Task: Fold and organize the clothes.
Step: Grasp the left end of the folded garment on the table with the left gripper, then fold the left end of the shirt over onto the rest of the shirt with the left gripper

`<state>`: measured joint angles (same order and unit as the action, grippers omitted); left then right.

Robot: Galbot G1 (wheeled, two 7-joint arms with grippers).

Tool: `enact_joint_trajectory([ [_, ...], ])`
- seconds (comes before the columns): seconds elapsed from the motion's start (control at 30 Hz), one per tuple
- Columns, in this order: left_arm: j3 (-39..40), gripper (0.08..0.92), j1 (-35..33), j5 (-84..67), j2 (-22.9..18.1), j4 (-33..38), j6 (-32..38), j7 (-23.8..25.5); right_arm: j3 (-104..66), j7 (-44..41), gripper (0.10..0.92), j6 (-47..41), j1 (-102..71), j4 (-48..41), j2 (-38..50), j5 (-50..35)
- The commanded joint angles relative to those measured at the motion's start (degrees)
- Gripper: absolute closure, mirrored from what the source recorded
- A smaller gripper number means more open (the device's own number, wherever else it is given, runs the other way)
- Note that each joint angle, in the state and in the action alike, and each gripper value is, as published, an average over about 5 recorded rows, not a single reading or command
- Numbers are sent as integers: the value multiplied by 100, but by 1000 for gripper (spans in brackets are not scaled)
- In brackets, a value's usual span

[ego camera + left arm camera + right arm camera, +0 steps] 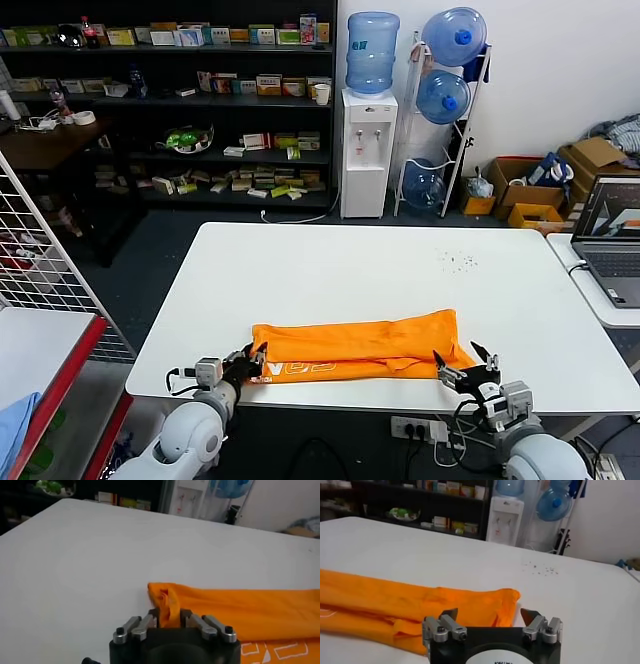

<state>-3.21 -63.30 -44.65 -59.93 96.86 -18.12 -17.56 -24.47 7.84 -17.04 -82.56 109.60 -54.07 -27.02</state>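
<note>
The orange T-shirt point(360, 347) lies on the white table point(330, 270) as a long, narrow band running parallel to the near edge and close to it, white lettering showing along its near side toward the left end. Judged from that shape, the lengthwise folds are already made and the sleeves tucked in; what seems left is to double the band crosswise into a compact packet, square it up and set it in its final place. The left end effector point(252, 362) is at the near-left end of the band, and the left wrist view shows its fingers point(150, 621) pinched on a bunched tuft of orange cloth at that end, so a grip there looks taken. The right end effector point(466, 370) sits at the near-right end, just beside the cloth; its fingertips point(449, 614) stand wide apart with nothing between them, the shirt's edge lying just ahead of it. On containers: no bin, basket or box stands on the table for the shirt. Behind the table's far-right corner cardboard boxes point(525, 195) sit on the floor, their contents too small to name.
</note>
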Motion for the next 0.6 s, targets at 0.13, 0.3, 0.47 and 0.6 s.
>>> enact_joint_trajectory([
  [0.13, -102, 808, 54, -95, -26, 46, -24, 9, 10, 47, 203, 80, 148, -49, -286, 338],
  [0.3, -216, 875, 136, -18, 367, 29, -60, 30, -17, 52, 203, 178, 194, -64, -427, 550],
  [0.47, -478, 875, 394, -19, 1240, -246, -125, 32, -49, 54, 203, 285, 232, -76, -543, 685],
  [0.6, -736, 875, 580, -41, 2009, -652, -157, 93, -79, 29, 203, 353, 240, -118, -584, 705],
])
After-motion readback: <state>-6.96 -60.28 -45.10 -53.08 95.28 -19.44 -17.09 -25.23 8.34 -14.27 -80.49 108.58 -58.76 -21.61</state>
